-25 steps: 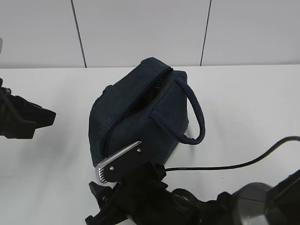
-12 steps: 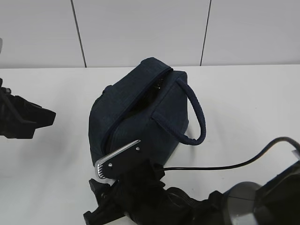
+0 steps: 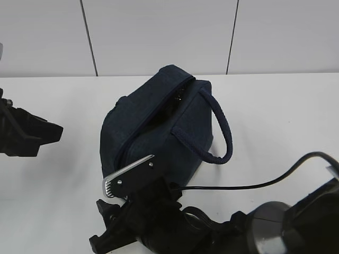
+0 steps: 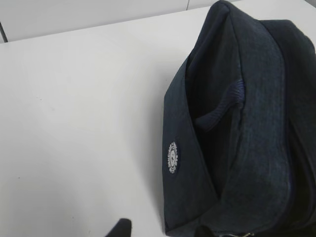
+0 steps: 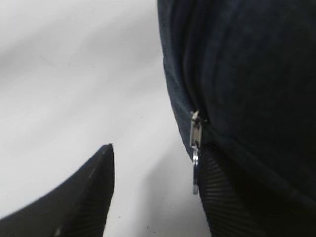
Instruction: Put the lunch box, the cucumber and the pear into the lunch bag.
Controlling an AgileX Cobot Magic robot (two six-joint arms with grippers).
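White matte table [image 3: 275, 121] against a pale panelled wall [image 3: 159, 32] w/ two dark vertical seams. One lunch bag [image 3: 159, 127] sits at table centre: boxy, dark navy woven fabric, soft rounded edges, zipper [image 3: 183, 95] running along its top. One rope-like looped handle [image 3: 222, 129] arcs off its side at approx 3 o'clock; the left wrist view shows a second handle [image 4: 222, 106] on the other side, plus one small round white badge [image 4: 172, 158] on an end panel. Silver zipper pull [image 5: 195, 143] hangs at the bag's near end, metal, flat, w/ a ring below.

Two arms, both black. Right gripper [image 5: 153, 192] at the bag's 6 o'clock: jaws spread fairly wide, holding nothing; one ribbed finger pad [image 5: 222, 197] sits just beside the pull, contact unclear, the other finger stands apart over bare table. One black cable [image 3: 265, 182] trails toward 3 o'clock. Left gripper [image 3: 45, 135] at 9 o'clock, well apart from the bag, part open, empty.
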